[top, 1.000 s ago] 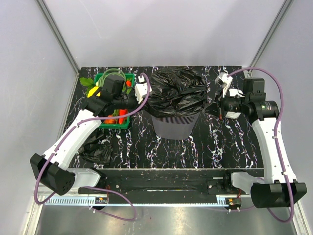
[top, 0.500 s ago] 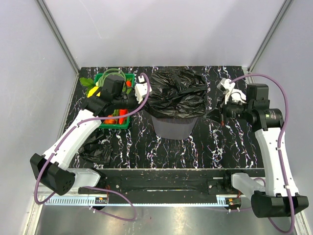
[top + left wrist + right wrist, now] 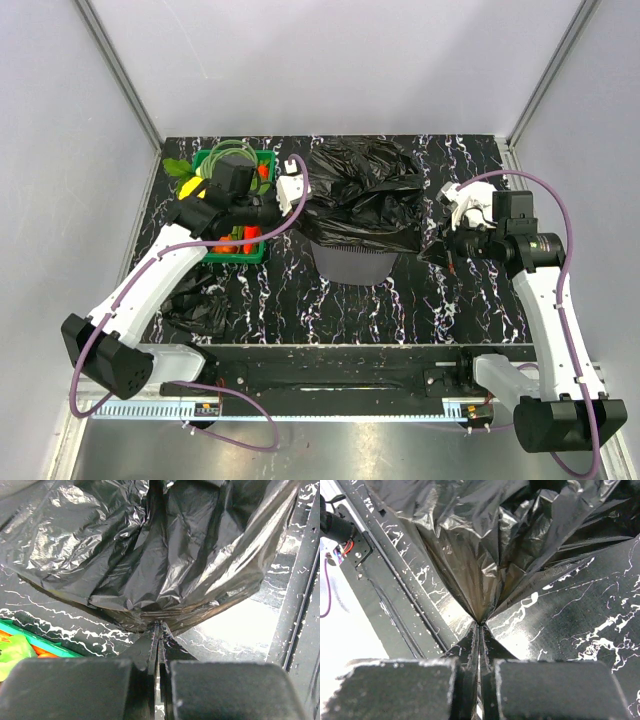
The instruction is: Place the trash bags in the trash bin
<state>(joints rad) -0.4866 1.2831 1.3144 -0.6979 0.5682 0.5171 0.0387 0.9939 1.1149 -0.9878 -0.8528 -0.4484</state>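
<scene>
Over the trash bin (image 3: 355, 262), I have the trash bag (image 3: 365, 190) draped across the rim, left end effector (image 3: 159, 630) and right end effector (image 3: 480, 629) each clamped tight on an edge of its film. Pull outward too hard and I judge the thin plastic could tear, slip free, or tip the bin.

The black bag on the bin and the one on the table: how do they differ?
The glossy black film bag over the grey mesh bin is spread wide, pinched by left end effector and right end effector; the small black film bag lies crumpled, untouched. Both are wrinkly.
</scene>
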